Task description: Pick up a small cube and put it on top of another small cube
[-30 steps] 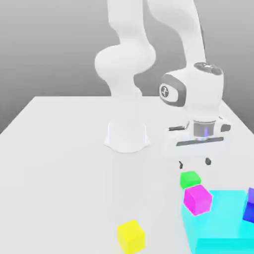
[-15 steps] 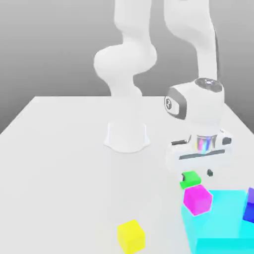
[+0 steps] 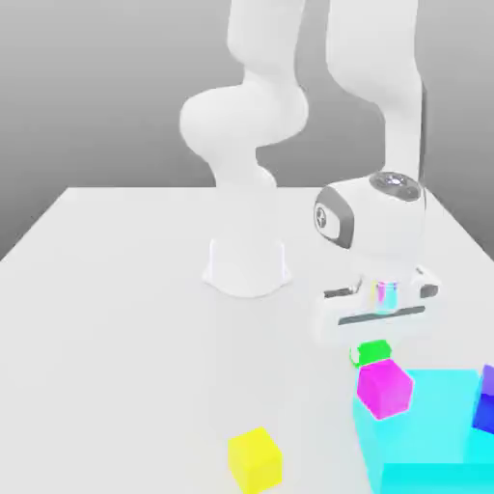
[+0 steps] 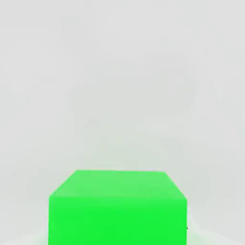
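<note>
On the worktop (image 3: 116, 318), the small cube (image 3: 371, 351) sits lower right of frame, directly under the claw (image 3: 376, 340), another cube (image 3: 385, 388) just before it.

Your gripper (image 3: 372, 349) sits low over the green cube (image 3: 371, 351), and the hand covers only a little of that cube in the exterior view. In the hand view the green cube (image 4: 117, 206) is cut off by the picture's edge. Below the gripper and toward the exterior view's right, the cyan block (image 3: 434, 436) and blue cube (image 3: 485, 399) run off the frame, and the magenta cube (image 3: 384, 388) hides the cyan block's far left corner.
</note>
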